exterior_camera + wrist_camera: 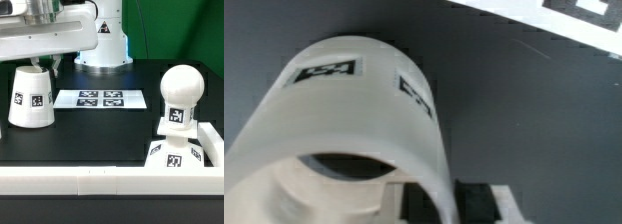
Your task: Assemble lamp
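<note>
**Shade under the arm, bulb seated in the base**

Shade [31, 97] stands on the black bench [100, 135] at the exterior view's left, wide end down, with a tag facing the camera. My arm comes down right over it — the gripper [37, 62] sits at the shade's narrow top, and from this side I see both fingers meeting the rim. Through the wrist view I am looking along the shade [349, 120] from its upper end: its open mouth shows as a dark hollow, two tags run along its wall, and one finger pad [486, 200] lies just beside the rim, on the outside. The other finger is inside the mouth, so the jaws are pinching the shade wall.

Over at the exterior view's right the bulb [181, 93] stands upright — round head on top, a tag on its stem — set in the square base [178, 153], which carries tags on its near faces. Base and bulb sit in the corner formed by the white rail [90, 181] along the near edge of the bench and its side arm. They are well apart from the shade.

Between the two, further back, the marker board [101, 99] lies flat on the bench, just beside the shade's foot. One corner of it also shows in the wrist view [571, 15].
</note>
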You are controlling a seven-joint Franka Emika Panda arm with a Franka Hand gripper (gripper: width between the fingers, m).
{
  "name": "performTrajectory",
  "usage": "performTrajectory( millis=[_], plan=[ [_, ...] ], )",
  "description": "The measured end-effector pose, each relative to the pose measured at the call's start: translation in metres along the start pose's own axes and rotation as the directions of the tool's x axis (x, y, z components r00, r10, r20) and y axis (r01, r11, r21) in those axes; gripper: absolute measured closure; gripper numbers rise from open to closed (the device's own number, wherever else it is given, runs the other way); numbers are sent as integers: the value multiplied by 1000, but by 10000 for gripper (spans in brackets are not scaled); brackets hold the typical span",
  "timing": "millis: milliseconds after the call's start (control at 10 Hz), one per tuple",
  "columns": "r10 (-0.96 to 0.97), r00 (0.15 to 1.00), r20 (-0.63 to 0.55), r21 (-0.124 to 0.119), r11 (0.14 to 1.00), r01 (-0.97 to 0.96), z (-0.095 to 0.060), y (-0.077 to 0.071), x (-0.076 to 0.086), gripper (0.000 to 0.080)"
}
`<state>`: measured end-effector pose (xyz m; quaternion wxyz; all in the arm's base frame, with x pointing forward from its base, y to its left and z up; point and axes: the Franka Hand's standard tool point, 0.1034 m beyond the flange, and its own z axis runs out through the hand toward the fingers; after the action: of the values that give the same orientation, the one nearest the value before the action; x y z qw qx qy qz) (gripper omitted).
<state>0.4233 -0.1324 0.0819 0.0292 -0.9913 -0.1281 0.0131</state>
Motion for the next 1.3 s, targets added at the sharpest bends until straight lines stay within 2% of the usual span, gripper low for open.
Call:
performTrajectory(
  millis=[200,300,400,500,600,900,1000,1100,1300],
  plan=[
    [-6,1000,1,4,1000,6,0,-10,6,755],
    [18,1000,9,17,1000,-18,-1,-21,13,755],
    [39,999,16,36,999,-40,-7,-39,27,755],
    [77,997,29,62,995,-78,-20,-57,46,755],
    [112,993,35,74,991,-114,-38,-70,69,755],
    [220,975,36,88,971,-222,-89,-96,140,755],
    [236,971,45,92,967,-239,-99,-102,159,755],
    [224,972,74,93,969,-230,-101,-106,168,755],
    [226,972,70,92,968,-232,-97,-104,166,755]
  ],
)
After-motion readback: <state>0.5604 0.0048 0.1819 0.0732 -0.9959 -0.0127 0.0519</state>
